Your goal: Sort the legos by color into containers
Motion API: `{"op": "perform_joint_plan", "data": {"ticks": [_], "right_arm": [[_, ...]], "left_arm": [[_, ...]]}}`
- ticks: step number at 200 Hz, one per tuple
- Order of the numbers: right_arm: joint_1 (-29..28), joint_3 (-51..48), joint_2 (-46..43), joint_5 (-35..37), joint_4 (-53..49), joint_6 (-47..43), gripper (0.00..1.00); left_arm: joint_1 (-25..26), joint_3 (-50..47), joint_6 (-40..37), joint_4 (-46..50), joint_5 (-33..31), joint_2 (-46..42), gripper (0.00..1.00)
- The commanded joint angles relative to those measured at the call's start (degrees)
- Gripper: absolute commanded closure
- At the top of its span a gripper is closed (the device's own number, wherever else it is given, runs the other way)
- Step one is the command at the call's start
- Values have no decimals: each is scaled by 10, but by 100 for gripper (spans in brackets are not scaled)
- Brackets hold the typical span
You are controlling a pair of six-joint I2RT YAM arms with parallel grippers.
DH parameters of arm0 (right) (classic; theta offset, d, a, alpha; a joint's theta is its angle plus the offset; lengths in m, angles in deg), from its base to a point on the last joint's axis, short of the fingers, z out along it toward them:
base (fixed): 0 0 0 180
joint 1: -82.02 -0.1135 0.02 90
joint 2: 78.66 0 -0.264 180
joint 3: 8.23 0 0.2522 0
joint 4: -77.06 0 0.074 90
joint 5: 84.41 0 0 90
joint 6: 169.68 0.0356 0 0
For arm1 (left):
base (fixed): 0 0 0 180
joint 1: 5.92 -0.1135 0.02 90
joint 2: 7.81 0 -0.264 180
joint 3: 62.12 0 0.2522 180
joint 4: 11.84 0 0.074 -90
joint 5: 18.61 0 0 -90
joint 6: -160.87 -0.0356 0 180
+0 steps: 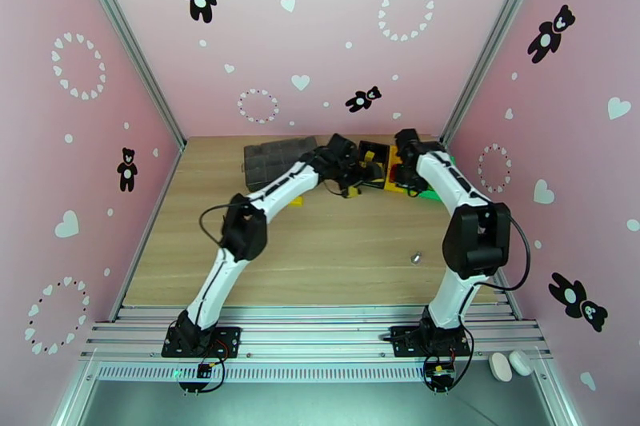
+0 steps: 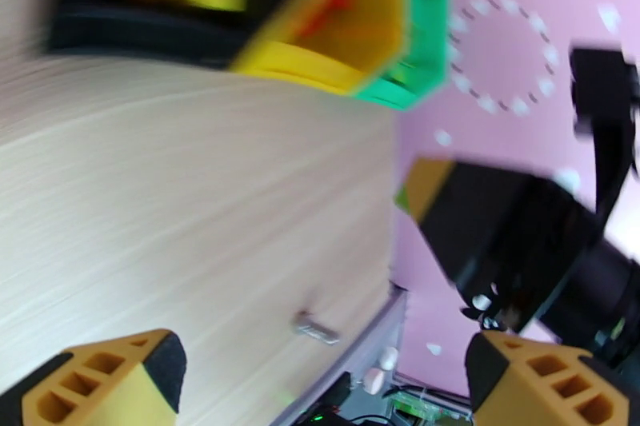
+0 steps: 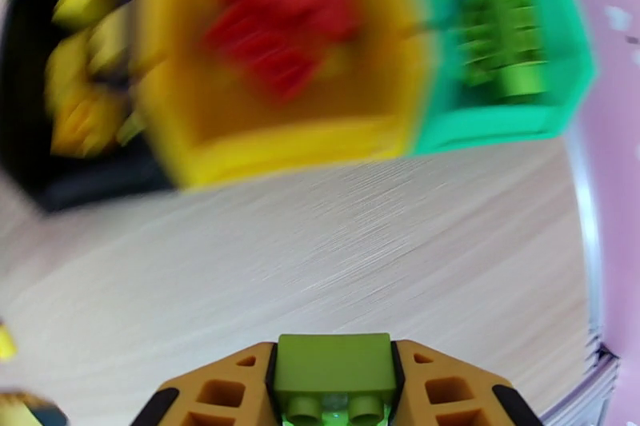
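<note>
A lime green lego is gripped between the orange fingers of the right gripper at the bottom centre of the right wrist view, with the wooden table seen beyond it. Across the top of that frame, blurred, a black bin with yellow legos, a yellow bin with red legos and a green bin with green legos are seen side by side. The left gripper is held spread wide at the bottom of the left wrist view, with nothing between its fingers.

High rear camera looks down; 2 wrist cameras closely share containers.
</note>
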Motion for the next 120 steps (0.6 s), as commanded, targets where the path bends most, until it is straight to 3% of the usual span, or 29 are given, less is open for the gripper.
{"op": "perform_joint_plan", "data": {"ticks": [1, 17, 48, 120], "right_arm": [[39, 35, 28, 35, -9, -32, 73], [64, 53, 49, 33, -2, -46, 73], [100, 110, 97, 36, -16, -62, 73], [132, 237, 199, 7, -31, -85, 66]], "left_arm": [[10, 105, 43, 25, 48, 72, 2], [11, 142, 74, 9, 57, 109, 2], [11, 119, 106, -31, 46, 113, 2], [9, 84, 81, 0, -3, 83, 2]]}}
